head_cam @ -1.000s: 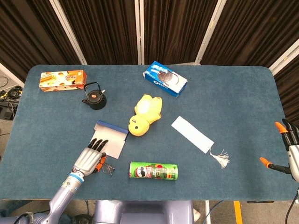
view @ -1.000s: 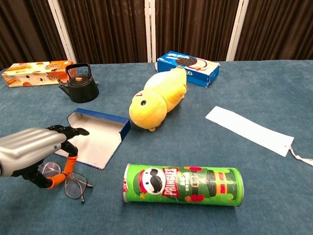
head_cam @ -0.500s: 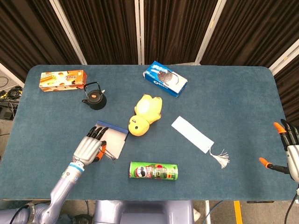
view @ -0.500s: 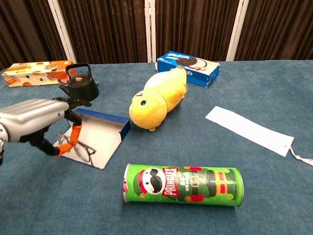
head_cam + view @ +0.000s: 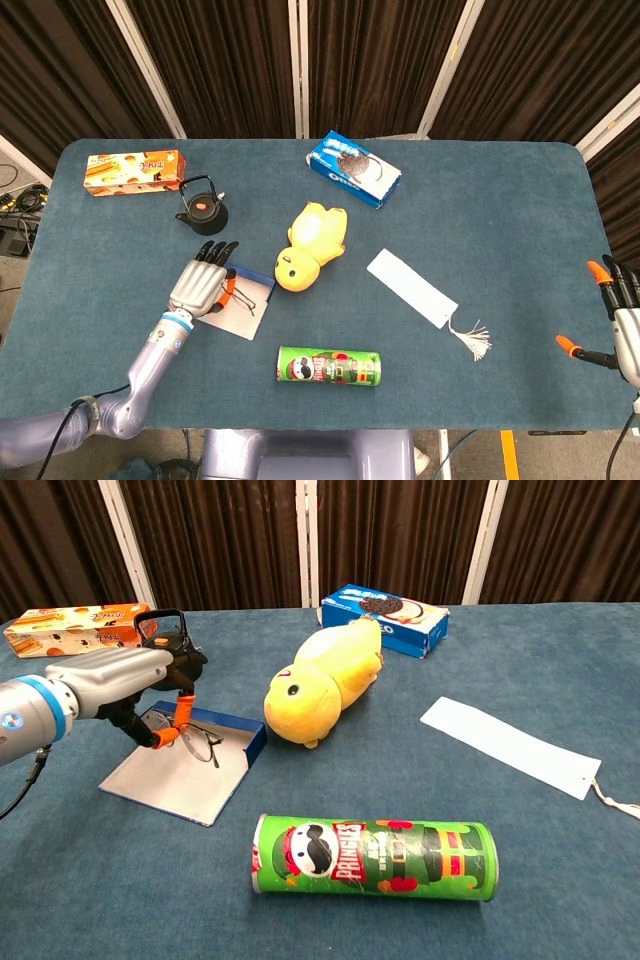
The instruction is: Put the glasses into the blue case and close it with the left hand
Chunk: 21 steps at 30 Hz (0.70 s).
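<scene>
The thin wire-framed glasses (image 5: 190, 737) are pinched between the orange-tipped fingers (image 5: 178, 712) of the silver left hand (image 5: 120, 688) and are held above the open blue rectangular case (image 5: 180, 773), over its end nearest the yellow plush duck. In the chest view the lenses are seen hanging tilted below the fingertips, just above the case's pale inner floor; whether they touch it cannot be told. In the head view the left hand (image 5: 203, 283) is shown over the left part of the case (image 5: 245, 306), with its dark fingers stretched toward the far edge of the table and the glasses (image 5: 243, 293) beside it. The case lies on the blue cloth-covered table (image 5: 480, 210) towards the near left corner, its lid standing open.

The right hand (image 5: 618, 322) is seen only at the near right edge of the table, well apart from the case, with its orange-tipped fingers spread and nothing held.

The yellow plush duck (image 5: 320, 682) lies just beside the case, towards the table's middle. A green cylindrical crisp can (image 5: 372, 856) lies on its side near the front edge. A small black kettle (image 5: 203, 208) stands behind the case, and an orange snack box (image 5: 132, 172) lies at the far left corner. A blue biscuit package (image 5: 353, 168) rests near the far edge, and a white paper bookmark with a tassel (image 5: 415, 291) lies right of the middle.
</scene>
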{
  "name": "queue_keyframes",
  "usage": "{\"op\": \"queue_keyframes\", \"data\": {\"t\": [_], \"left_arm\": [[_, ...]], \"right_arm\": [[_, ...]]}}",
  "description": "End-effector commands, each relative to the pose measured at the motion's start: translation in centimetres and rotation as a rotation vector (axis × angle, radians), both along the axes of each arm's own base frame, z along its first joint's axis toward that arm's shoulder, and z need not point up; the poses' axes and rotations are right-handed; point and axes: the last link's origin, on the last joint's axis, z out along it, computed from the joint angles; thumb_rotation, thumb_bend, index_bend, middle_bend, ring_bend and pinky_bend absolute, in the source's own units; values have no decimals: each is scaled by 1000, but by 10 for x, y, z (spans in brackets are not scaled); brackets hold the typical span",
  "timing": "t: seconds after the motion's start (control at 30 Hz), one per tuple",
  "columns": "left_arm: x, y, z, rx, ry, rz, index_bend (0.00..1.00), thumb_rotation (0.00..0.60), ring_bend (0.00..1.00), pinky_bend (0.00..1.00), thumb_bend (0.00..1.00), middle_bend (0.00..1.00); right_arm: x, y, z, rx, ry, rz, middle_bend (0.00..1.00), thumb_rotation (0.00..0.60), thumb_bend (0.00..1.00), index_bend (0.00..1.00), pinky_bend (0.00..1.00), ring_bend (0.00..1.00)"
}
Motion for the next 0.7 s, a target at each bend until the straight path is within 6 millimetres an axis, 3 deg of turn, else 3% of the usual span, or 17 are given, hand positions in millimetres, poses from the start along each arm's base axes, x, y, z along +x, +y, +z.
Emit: {"op": "queue_keyframes", "data": {"t": [0.03, 0.5, 0.6, 0.67, 0.7], "left_arm": [[2, 7, -8, -5, -5, 4, 612, 600, 0, 0, 451, 0], [-9, 16, -14, 26, 9, 19, 603, 600, 0, 0, 448, 0], [-10, 17, -13, 33, 3, 10, 453, 600, 0, 0, 383, 0], [-11, 17, -12, 30, -9, 11, 173, 600, 0, 0, 199, 0], [-11, 17, -11, 31, -17, 11, 94, 600, 0, 0, 140, 0]], "right_arm": [[0, -1, 0, -1, 1, -3, 0, 600, 0, 0, 0, 0], [-1, 0, 1, -1, -3, -4, 0, 600, 0, 0, 0, 0], [-1, 0, 1, -1, -2, -3, 0, 600, 0, 0, 0, 0], [0, 0, 0, 0, -2, -1, 0, 600, 0, 0, 0, 0], [0, 0, 0, 1, -2, -1, 0, 600, 0, 0, 0, 0]]}}
